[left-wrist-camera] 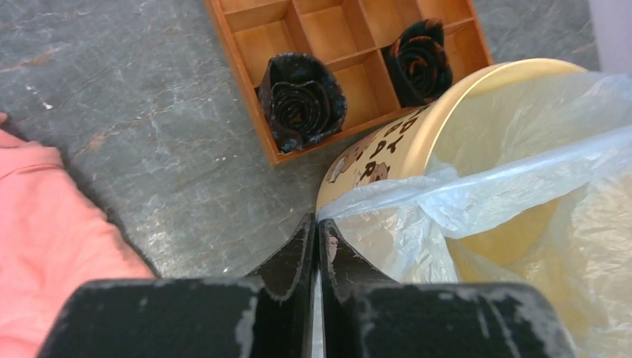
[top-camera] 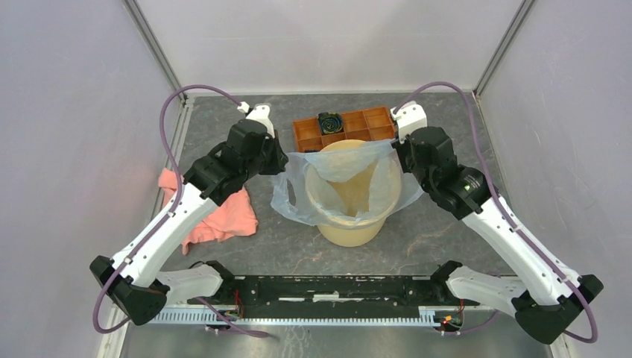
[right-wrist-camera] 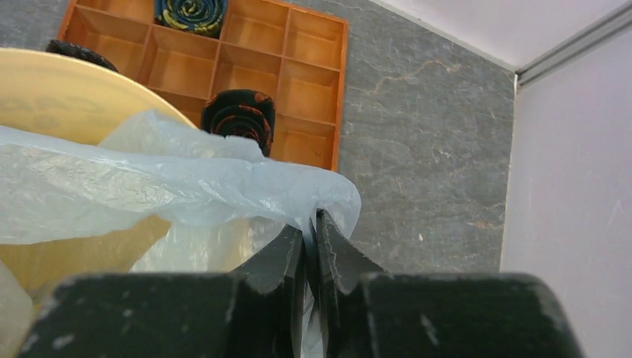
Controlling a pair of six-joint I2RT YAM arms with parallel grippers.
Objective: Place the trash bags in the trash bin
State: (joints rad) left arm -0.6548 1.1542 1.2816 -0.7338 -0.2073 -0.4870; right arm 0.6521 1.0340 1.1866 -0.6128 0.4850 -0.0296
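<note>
Top external view showed the blue bag [top-camera: 339, 165] draped across the mouth of the yellow bin [top-camera: 350, 233], sagging inside. Your left hand [left-wrist-camera: 317, 235] pinched the bag's left edge; your right hand [right-wrist-camera: 311, 227] pinched its right edge, near the orange tray [top-camera: 370, 119].

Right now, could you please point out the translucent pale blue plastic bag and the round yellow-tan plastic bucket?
Pale blue plastic bag [top-camera: 287, 198]: top view, left overhang.
Yellow-tan bucket [top-camera: 358, 234]: top view, front wall.

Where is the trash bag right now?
Top view, table centre: the trash bag is draped over the yellow bucket, just in front of the orange tray, its edges pinched by the left gripper and right gripper.
</note>
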